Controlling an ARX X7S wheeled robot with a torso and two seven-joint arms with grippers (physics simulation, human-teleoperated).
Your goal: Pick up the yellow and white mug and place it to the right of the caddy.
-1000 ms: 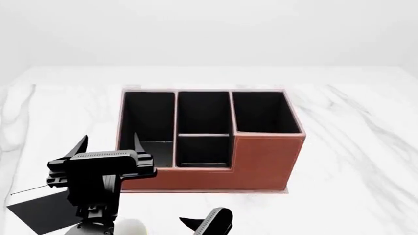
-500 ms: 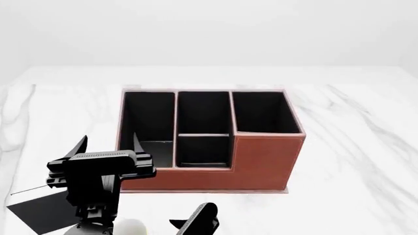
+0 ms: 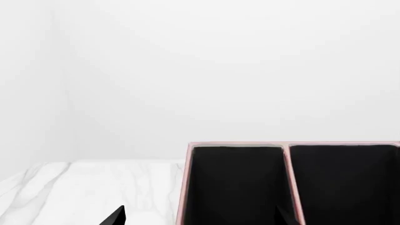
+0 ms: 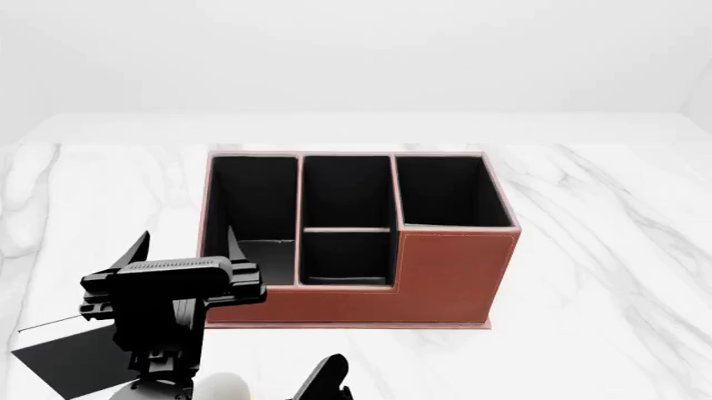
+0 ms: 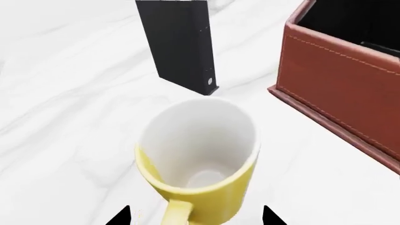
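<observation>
The yellow and white mug [image 5: 196, 159] stands upright on the marble table, its handle pointing toward my right gripper. My right gripper [image 5: 194, 218] is open, with one fingertip on each side of the mug's near side and not touching it. In the head view only the tip of the right gripper [image 4: 323, 383] shows at the bottom edge, beside a pale rounded shape [image 4: 223, 387] that is probably the mug. The reddish-brown caddy [image 4: 445, 275] stands mid-table and also shows in both wrist views [image 5: 337, 89] [image 3: 185, 187]. My left gripper [image 4: 186, 250] is open and empty, raised at the caddy's left front corner.
A black book [image 5: 181, 47] stands upright on the table beyond the mug, left of the caddy; in the head view [image 4: 62, 362] it sits at the bottom left under my left arm. White marble tabletop [image 4: 601, 250] extends to the caddy's right.
My right gripper has moved left along the bottom of the head view, closer to the pale shape. The left gripper and caddy have not moved.
</observation>
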